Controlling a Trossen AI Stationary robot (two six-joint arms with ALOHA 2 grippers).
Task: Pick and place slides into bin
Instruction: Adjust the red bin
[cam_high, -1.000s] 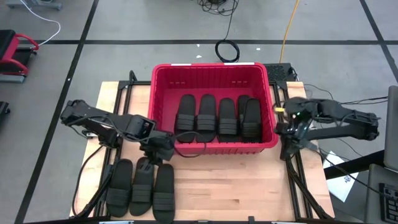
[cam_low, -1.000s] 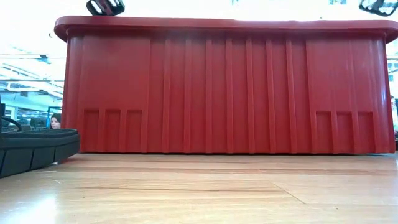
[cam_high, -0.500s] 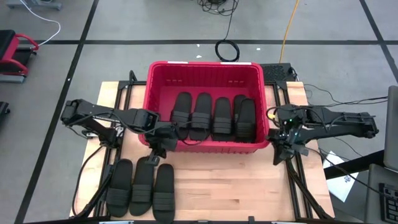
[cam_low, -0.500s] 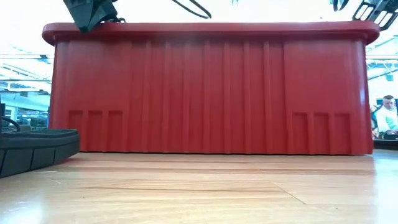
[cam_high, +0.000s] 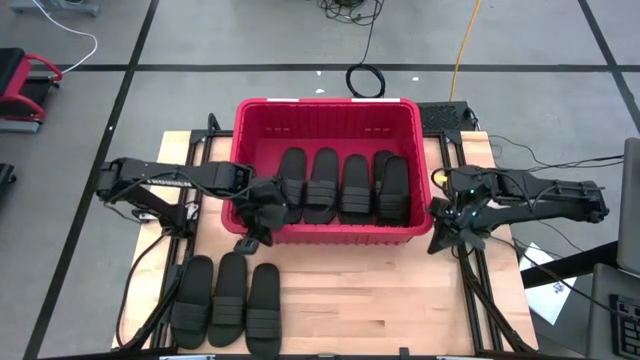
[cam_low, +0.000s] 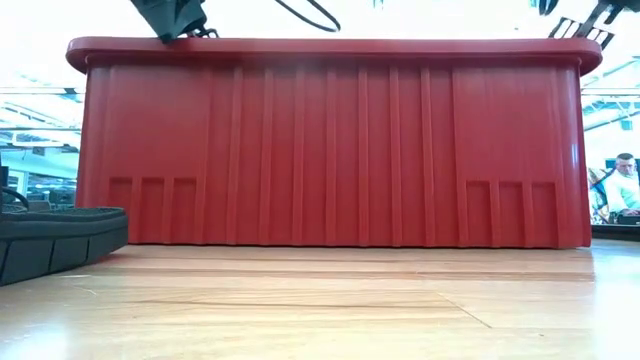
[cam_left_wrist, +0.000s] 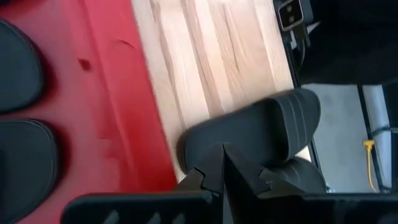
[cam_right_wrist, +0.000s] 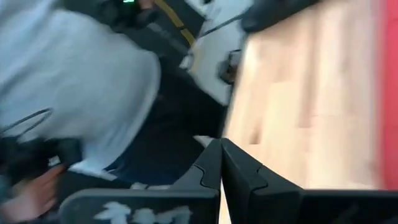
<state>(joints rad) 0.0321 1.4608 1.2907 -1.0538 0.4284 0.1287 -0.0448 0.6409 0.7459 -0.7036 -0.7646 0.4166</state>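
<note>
Nearest, three slides (cam_high: 228, 306) in a row on the table's (cam_high: 370, 300) front left, cut to one edge in the low view. Just beyond, left gripper (cam_high: 256, 217) pinched together, empty, at the bin's (cam_high: 330, 107) front-left corner. Right gripper (cam_high: 452, 232) closed, empty, off its front-right corner. Inside, five slides (cam_high: 341, 186), the rightmost two overlapping.

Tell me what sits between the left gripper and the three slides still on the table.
In the high view, only bare wooden tabletop separates the left gripper, at the red bin's near-left corner, from the three slides.
</note>
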